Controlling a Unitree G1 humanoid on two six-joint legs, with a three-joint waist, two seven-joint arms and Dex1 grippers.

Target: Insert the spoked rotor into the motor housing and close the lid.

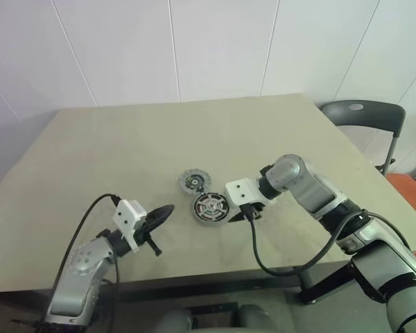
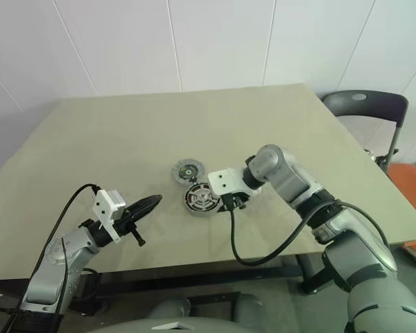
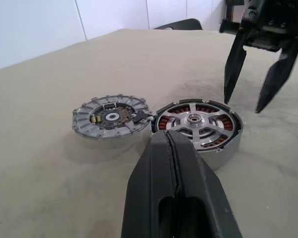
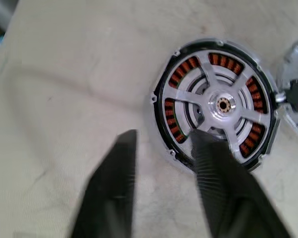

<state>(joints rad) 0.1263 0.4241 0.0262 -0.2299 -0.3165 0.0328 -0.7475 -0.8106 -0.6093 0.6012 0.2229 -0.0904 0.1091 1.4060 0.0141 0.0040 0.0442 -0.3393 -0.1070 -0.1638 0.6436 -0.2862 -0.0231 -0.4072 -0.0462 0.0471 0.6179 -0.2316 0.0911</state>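
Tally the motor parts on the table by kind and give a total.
Motor housing: 1
Spoked rotor, seated in the housing: 1
Lid, flat on the table beside the housing: 1
Total: 3

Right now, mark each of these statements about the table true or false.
1. The spoked rotor sits inside the motor housing. True.
2. The lid is closed over the housing. False: it lies on the table beside the housing.
3. The right gripper is open. True.
4. The left gripper holds the lid. False: its fingers are shut on nothing.
5. The right gripper grips the rotor. False: its open fingers hang by the housing's edge.
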